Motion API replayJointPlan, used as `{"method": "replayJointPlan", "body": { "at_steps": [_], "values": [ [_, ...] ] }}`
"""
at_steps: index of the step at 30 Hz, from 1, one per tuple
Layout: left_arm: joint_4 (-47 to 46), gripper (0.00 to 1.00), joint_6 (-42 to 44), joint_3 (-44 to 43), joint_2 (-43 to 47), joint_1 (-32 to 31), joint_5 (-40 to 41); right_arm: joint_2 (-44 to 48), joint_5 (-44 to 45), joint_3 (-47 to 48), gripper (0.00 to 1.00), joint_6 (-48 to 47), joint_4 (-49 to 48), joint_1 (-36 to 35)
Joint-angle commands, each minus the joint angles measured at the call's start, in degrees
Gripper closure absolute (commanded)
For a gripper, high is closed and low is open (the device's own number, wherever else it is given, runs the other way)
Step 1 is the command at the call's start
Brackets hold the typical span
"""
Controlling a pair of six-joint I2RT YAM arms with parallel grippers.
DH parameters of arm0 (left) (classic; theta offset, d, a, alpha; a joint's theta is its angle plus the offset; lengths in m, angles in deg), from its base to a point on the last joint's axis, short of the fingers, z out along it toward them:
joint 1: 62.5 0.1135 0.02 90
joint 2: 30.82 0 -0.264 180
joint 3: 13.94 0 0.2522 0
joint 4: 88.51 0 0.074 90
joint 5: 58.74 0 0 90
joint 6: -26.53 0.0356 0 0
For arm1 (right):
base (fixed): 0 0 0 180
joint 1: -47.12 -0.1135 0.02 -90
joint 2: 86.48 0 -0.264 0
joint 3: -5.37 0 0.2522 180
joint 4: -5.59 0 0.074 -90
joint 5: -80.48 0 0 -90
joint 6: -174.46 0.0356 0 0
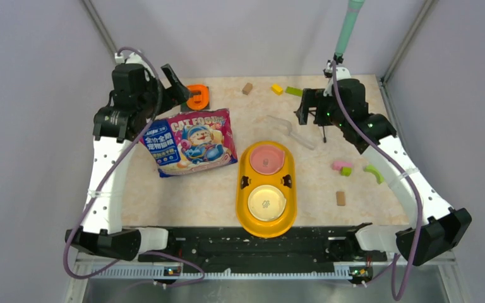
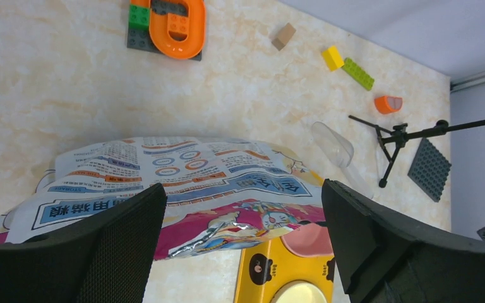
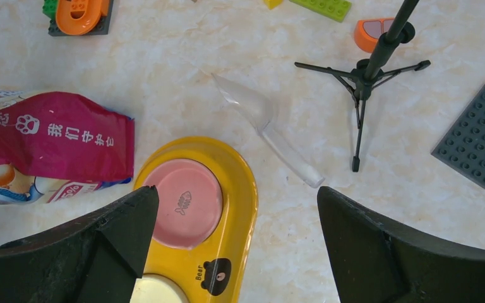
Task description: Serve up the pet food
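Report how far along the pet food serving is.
Done: nothing; the pink bowl and cream bowl sit empty. In hand: nothing; left claw and right claw hang open. Left: everything; the bag lies flat, the scoop lies untouched, nothing poured.

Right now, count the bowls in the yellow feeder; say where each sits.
2: the pink bowl at the far end of the feeder, the cream bowl at its near end.
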Motion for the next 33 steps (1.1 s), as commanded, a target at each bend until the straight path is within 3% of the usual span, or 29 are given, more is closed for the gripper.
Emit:
{"method": "replayJointPlan", "body": {
  "at_steps": [1,7,12,19,27,33],
  "values": [
    [-3.78,0.03,0.36,-1.72,3.83,0.23,-0.23,-0.63,-1.38,0.2,0.01,0.47,-3.11,0.02],
    [-6.8,0.04,0.15,-0.07,7.73,0.23,-0.88,-0.84,-1.82,0.11,0.01,0.5,-3.15,0.01],
    [-5.14,0.11,-3.22,-0.28,8.44,0.23,1.67,-0.83,-2.59,-0.23,0.01,0.69,-3.58,0.01],
    [7.17,0.11,-21.15,-1.9,6.31,0.23,7.05,-1.3,-3.76,0.09,0.01,0.81,-3.76,-0.03],
    [12.21,0.11,-42.4,-0.09,7.07,0.16,12.94,-1.58,-4.63,-0.32,0.01,0.7,-4.21,-0.04],
    [11.56,0.15,-53.33,5.23,7.77,-0.02,14.85,-2.75,-5.18,-0.07,0.01,0.99,-4.21,0.02]
  ]
}}
